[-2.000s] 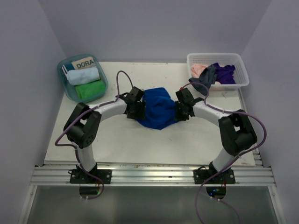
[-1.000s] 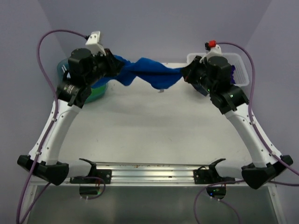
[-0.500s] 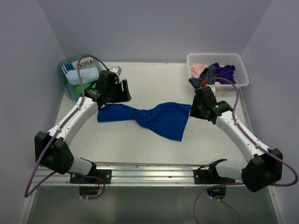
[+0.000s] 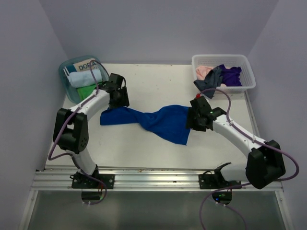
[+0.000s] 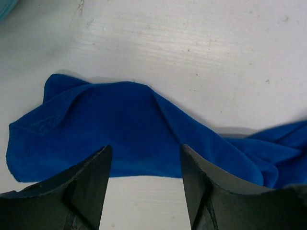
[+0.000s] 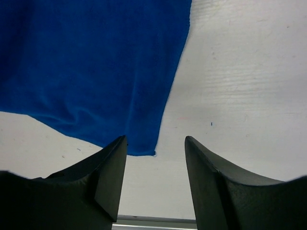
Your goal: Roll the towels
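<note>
Top external: royal blue towel (image 4: 165,122) twisted mid-length, basket (image 4: 238,88) behind; wrist views alone show both jaws parted, empty.

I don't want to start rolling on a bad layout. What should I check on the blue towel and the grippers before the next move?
1. Left gripper free of the towel: ok, open above its left end.
2. Right gripper free: ok, open over the right corner.
3. Towel flat: not ok, twisted in the middle and its left end is folded over.
4. Towel fully on the table: ok.
5. Right edge straight: ok in the right wrist view.
6. Room in the bin beside the rolled towels: cannot tell.
</note>
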Available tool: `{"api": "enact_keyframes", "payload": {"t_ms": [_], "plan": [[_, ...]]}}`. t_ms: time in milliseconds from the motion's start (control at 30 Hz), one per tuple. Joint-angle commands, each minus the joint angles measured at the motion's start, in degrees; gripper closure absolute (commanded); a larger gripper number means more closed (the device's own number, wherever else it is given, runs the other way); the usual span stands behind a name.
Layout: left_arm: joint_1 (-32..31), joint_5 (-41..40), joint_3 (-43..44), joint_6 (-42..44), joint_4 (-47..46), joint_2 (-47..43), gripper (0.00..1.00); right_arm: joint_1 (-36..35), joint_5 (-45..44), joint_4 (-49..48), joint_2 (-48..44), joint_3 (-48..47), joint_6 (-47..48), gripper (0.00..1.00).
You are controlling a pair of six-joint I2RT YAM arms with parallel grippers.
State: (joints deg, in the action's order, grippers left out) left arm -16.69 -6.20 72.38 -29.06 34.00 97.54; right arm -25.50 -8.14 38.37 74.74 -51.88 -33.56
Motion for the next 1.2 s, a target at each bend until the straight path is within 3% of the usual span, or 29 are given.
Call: {"api": "enact_keyframes", "payload": {"t_ms": [0, 100, 233, 300, 533, 667, 733, 767, 800, 833, 1167], "plan": [[0.69, -1.28, 4.69, -1.79, -2.80, 4.93, 0.38, -1.83, 0.50, -2.69, 0.84, 1.16, -2.30, 0.44], [0.69, 0.13, 5.58, -2.14, -3.76, 8.10, 0.34, -2.63, 0.41, -3.47, 1.11, 3.18, -3.44, 0.41], [0.69, 2.59, 5.40, -2.58, -6.31, 10.65, 0.22, -4.03, 1.46, -5.41, 2.33, 5.82, -4.93, 0.39], [0.69, 3.64, 5.84, -2.76, -6.75, 12.50, 0.22, -5.35, 1.72, -6.55, 3.39, 6.61, -5.37, 0.38], [0.69, 4.17, 6.19, -2.67, -7.28, 14.08, 0.50, -8.78, 4.18, -11.56, 8.05, 7.40, -7.48, 0.38], [0.60, 4.61, 6.54, -2.41, -7.46, 15.05, 0.71, -8.96, 3.49, -14.11, 10.24, 8.11, -7.92, 0.51], [0.60, 5.05, 6.72, -2.23, -7.37, 15.49, 0.90, -8.96, 2.08, -13.59, 11.83, 7.58, -7.92, 0.79], [0.60, 5.14, 6.90, -2.14, -7.28, 15.58, 0.90, -8.96, 1.29, -13.24, 11.83, 7.23, -7.92, 0.79], [0.60, 5.05, 7.07, -2.06, -7.19, 15.58, 1.00, -8.87, 0.42, -12.62, 11.83, 6.88, -8.01, 0.92], [0.60, 4.97, 7.25, -1.79, -6.76, 15.58, 1.00, -8.87, -0.29, -12.36, 11.66, 6.53, -7.92, 1.00], [0.69, 2.68, 12.78, -0.56, -4.03, 10.49, 1.00, -8.52, -5.56, -7.96, 8.41, 1.69, -6.60, 1.00]]}}
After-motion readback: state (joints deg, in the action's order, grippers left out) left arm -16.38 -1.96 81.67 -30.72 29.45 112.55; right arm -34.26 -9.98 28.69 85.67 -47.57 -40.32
